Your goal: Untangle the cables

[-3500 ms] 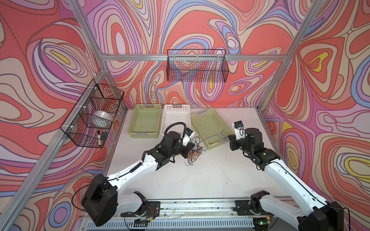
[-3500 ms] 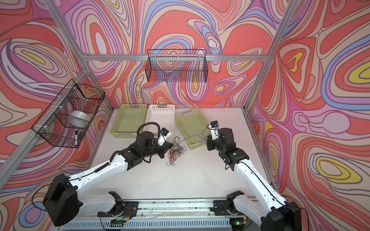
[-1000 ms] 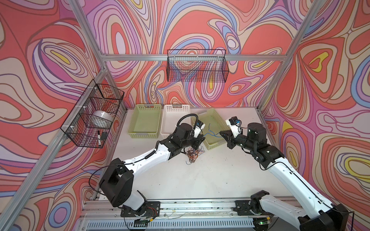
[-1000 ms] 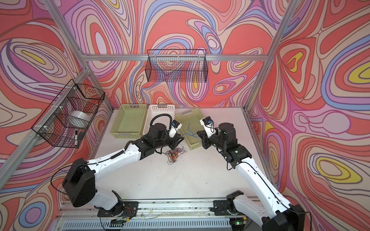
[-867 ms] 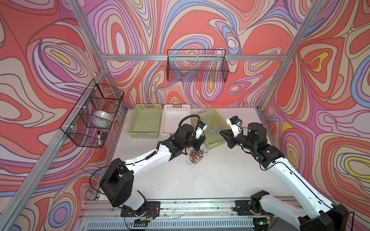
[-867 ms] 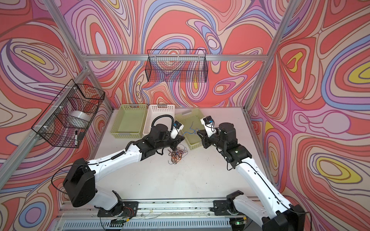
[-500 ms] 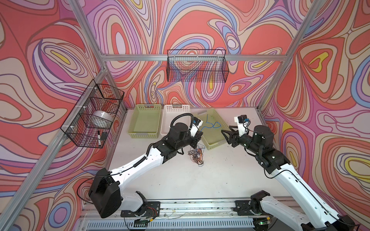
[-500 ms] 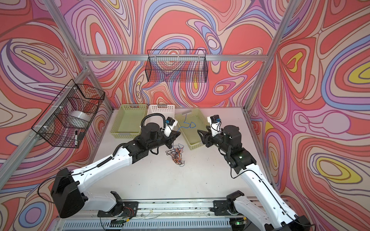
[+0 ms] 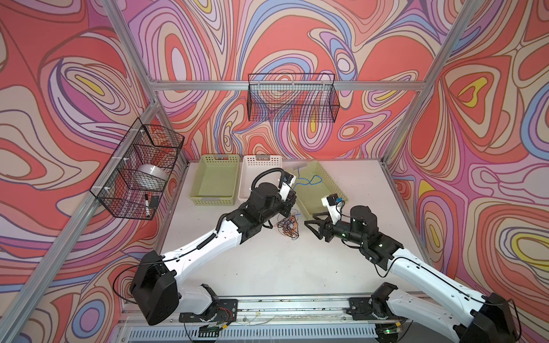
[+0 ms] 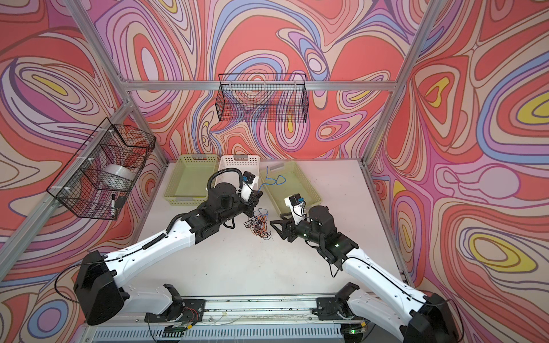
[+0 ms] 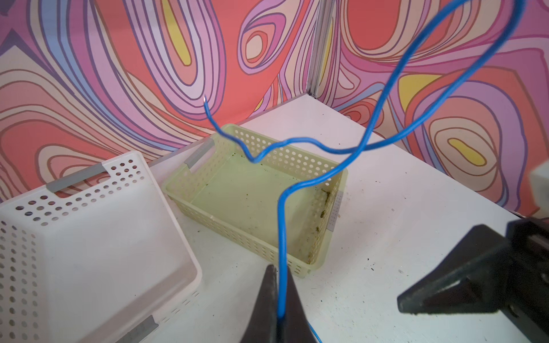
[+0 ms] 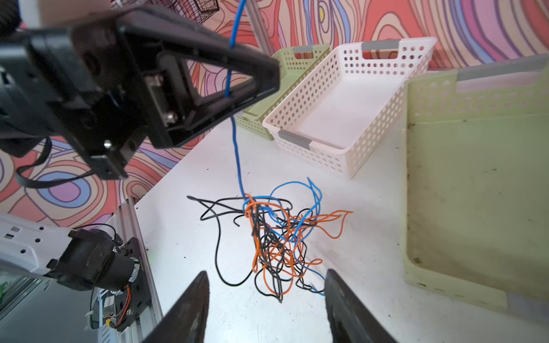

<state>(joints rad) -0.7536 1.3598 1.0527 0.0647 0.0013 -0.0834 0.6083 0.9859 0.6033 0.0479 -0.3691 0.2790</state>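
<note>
Blue cable (image 11: 281,237) is pinched and held up by L fingers (image 11: 266,306), prob. to be pulled from cable pile (image 12: 273,237); R fingers (image 12: 190,308) are spread, empty.

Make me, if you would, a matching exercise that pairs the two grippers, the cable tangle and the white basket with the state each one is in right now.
Things:
1. left gripper
2. right gripper
3. cable tangle
4. white basket

States:
A. standing empty near the back wall
B. hanging from the left gripper
C. shut on the blue cable
D. open, holding nothing, pointed at the wires

Pairs: 1-C; 2-D; 3-B; 4-A
</note>
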